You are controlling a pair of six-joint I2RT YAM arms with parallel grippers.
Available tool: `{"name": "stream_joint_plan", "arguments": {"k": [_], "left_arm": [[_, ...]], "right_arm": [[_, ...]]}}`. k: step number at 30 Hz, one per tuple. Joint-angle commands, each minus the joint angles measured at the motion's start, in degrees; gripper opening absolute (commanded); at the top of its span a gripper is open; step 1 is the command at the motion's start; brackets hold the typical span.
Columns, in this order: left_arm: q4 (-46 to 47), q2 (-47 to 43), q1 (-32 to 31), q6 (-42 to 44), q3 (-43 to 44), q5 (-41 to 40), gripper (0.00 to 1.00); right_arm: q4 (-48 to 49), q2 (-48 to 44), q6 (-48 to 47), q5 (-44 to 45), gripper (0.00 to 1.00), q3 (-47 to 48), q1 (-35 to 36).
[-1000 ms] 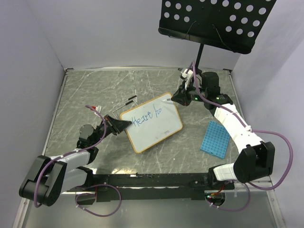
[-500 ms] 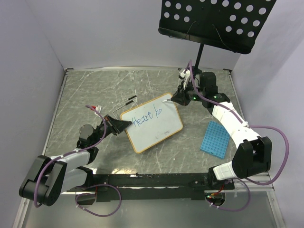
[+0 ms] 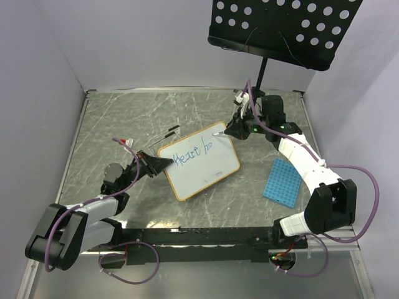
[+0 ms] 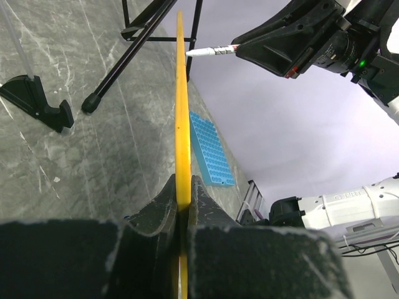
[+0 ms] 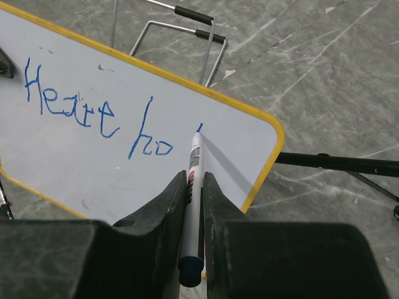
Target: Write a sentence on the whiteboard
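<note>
The whiteboard (image 3: 206, 171) lies tilted mid-table, a white face in a yellow frame. My left gripper (image 3: 163, 163) is shut on its left edge; in the left wrist view the jaws (image 4: 182, 180) pinch the yellow frame (image 4: 181, 93) seen edge-on. The sentence (image 3: 193, 152) in blue reads "Heart ho" (image 5: 81, 112), followed by a short fresh stroke. My right gripper (image 3: 229, 129) is shut on a white marker (image 5: 193, 168). The marker's tip touches the board (image 5: 93, 168) right of "ho", near the top right corner. That marker (image 4: 212, 51) also shows in the left wrist view.
A blue grid tray (image 3: 282, 182) lies right of the board. The black perforated music-stand panel (image 3: 283, 28) hangs over the back right, its legs (image 5: 336, 163) spreading near the board's corner. A wire stand (image 3: 171, 132) lies behind the board.
My right wrist and elbow have shifted slightly left, with the marker still at the board's top right. The left arm and the board have not moved.
</note>
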Motion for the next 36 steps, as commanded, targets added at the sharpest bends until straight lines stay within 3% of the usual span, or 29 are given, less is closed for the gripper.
{"name": "stream_joint_plan", "arguments": {"k": [1, 20, 36], "left_arm": [[9.05, -1.82, -0.06, -2.43, 2.03, -0.67, 0.01], [8.79, -1.73, -0.06, -2.6, 2.3, -1.11, 0.01], [8.17, -1.91, -0.06, -2.08, 2.03, -0.85, 0.01]], "right_arm": [[-1.07, -0.99, -1.73, -1.76, 0.0, 0.5, 0.28], [-4.85, -4.33, -4.64, -0.88, 0.0, -3.72, 0.72], [-1.25, -4.07, -1.03, 1.67, 0.0, 2.51, -0.25]]}}
